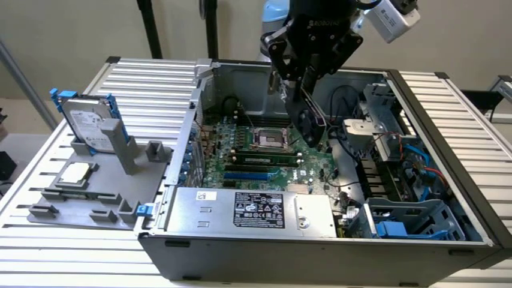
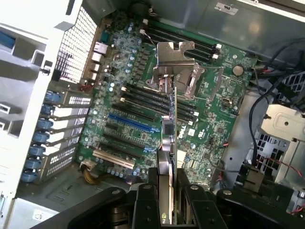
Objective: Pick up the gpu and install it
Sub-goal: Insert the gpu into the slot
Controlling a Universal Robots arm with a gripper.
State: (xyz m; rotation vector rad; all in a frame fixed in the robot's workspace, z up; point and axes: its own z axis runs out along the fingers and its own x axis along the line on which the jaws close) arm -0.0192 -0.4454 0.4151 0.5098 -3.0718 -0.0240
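the end effector (image 1: pixel 298 81) (image 2: pixel 169 202) is clamped on the gpu (image 1: pixel 310 120) (image 2: pixel 167 143), its dark fingers (image 2: pixel 143 205) pressed on the card's two faces with the board and its cooler between them. the gpu hangs edge-down from the grip inside the open case (image 1: pixel 320 252). in the exterior view its round fan faces out. in the wrist view it shows as a narrow edge with a silver bracket at its far end.

below the card lies the green motherboard (image 1: pixel 264 171) (image 2: pixel 214 129). the card is over the part just to the exterior view's right of the cpu socket (image 1: pixel 268 139). whether its lower edge touches the board i cannot tell. a blue slot (image 2: pixel 128 123) and black slots run across the board beside the card's line.

a silver power supply (image 1: pixel 248 210) sits at the near side of the case. well apart, on the exterior view's left, a hard drive (image 1: pixel 88 126) with blue rails stands upright in a grey holder (image 1: pixel 96 198) on the slatted tabletop (image 1: pixel 48 252).
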